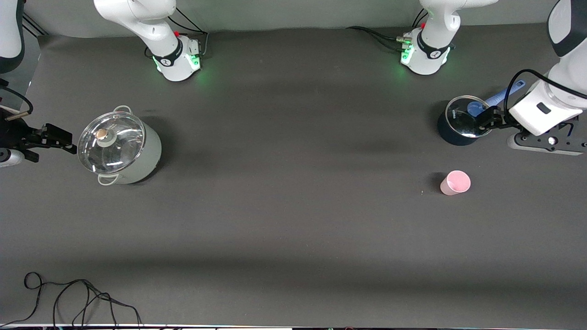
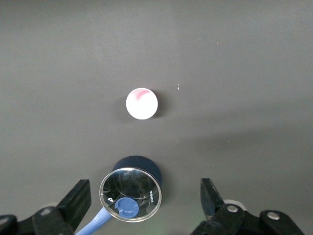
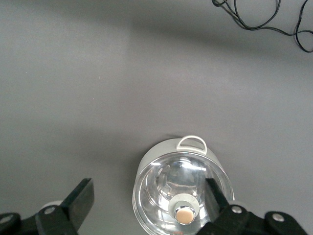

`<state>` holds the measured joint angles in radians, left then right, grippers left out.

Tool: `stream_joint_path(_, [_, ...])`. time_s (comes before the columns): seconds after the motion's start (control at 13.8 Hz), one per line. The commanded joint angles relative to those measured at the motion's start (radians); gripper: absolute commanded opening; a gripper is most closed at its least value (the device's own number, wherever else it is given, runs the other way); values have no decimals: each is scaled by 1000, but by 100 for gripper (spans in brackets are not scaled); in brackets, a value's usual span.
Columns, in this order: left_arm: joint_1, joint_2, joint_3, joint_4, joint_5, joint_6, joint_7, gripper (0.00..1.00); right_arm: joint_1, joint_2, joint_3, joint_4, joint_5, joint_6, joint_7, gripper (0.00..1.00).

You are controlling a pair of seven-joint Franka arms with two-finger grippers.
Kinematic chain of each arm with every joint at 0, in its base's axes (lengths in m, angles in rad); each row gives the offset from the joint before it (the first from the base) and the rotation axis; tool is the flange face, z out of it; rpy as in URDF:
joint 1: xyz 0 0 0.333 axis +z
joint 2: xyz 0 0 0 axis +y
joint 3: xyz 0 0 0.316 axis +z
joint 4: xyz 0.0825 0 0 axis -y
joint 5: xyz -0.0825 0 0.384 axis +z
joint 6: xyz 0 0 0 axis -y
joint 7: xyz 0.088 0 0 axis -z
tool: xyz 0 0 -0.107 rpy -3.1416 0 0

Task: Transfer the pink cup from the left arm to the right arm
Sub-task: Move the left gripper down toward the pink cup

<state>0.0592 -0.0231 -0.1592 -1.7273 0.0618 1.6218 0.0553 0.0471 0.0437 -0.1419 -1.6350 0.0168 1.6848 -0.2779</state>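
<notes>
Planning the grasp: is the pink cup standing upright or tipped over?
Upright. The pink cup stands on its base on the table, open rim facing up; the left wrist view looks straight down into its round mouth.

Bare table [image 1: 293,183] around pink cup [image 1: 455,183]

Even overhead light — soft shadows, glare on glass lid [image 1: 111,142].

You can see small white lettering on the dark pot's glass lid [image 2: 130,194], lower centre, too small to read.
</notes>
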Motion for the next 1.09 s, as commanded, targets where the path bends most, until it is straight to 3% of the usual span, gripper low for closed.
stream_joint_path(0.0, [8,9,10,25,-66,-26,-12,100,11,2,-2,6,-8,7,46,100])
stream_joint_path(1.02, [17,11,12,28,-73,-51,6,100,10,2,-7,24,-8,-2,51,100])
